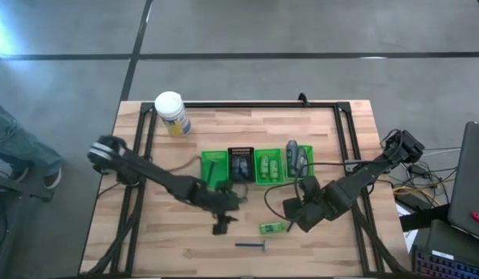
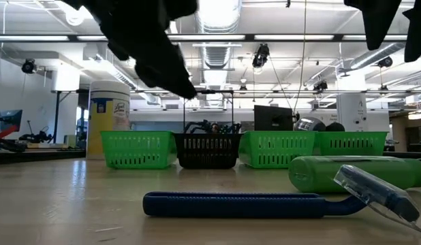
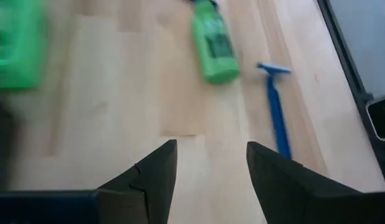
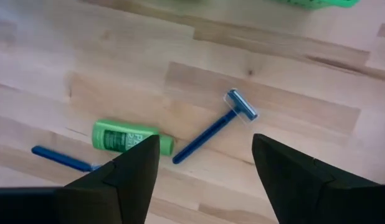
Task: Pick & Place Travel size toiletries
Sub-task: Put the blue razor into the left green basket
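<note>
Note the left gripper [image 3: 211,149] spread wide, empty, over bare wood near the green tray [image 1: 215,155]; note the right gripper [image 4: 205,146] spread likewise, holding nothing, near the green bottle [image 4: 127,137] lying on its side beside a blue razor [image 4: 211,134]; taking that bottle as the likely pick, centre over it, straddle its body crosswise, descend straight, close gently to prevent rolling; avoid nudging the razor.
</note>
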{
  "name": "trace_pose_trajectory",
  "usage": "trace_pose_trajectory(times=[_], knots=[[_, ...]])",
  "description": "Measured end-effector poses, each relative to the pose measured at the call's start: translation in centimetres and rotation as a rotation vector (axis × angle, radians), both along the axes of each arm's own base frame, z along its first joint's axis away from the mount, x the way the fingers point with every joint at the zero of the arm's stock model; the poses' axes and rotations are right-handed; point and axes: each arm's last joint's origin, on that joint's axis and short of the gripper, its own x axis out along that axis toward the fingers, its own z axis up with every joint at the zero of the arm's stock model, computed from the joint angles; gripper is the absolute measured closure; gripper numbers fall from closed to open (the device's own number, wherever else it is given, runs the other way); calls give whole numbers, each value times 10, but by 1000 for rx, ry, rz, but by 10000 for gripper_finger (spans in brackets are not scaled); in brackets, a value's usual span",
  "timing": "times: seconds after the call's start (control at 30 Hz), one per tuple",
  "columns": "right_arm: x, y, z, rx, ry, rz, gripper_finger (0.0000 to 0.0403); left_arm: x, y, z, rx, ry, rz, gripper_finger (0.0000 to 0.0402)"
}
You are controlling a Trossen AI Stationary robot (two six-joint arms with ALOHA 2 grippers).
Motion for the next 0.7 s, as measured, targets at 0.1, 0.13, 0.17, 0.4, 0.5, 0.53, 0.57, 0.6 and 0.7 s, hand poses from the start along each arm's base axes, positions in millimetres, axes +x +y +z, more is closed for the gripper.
trace_pose_trajectory(times=[0.1, 0.13, 0.17, 0.4, 0.5, 0.53, 0.57, 0.6, 0.7], knots=[[0, 0, 0, 9, 1, -16, 143, 16, -22, -4, 24, 56, -43, 202], [0, 1, 0, 17, 5, -15, 142, 20, -30, -4, 34, 69, -60, 199], [0, 1, 0, 25, 11, -12, 140, 23, -37, -3, 46, 77, -82, 194], [-1, 1, -1, 37, 28, -10, 134, 39, -80, -10, 114, 84, -149, 151], [-1, 1, -1, 35, 30, -10, 131, 45, -89, -21, 116, 115, -150, 148], [-1, 1, -1, 34, 31, -9, 131, 46, -90, -26, 124, 130, -149, 148], [-2, 1, -1, 33, 32, -6, 130, 47, -90, -32, 133, 147, -148, 150], [-2, 1, -1, 32, 33, -6, 129, 48, -91, -37, 138, 157, -148, 151], [-3, 0, -1, 20, 51, -7, 126, 52, -91, -51, 152, 187, -144, 156]])
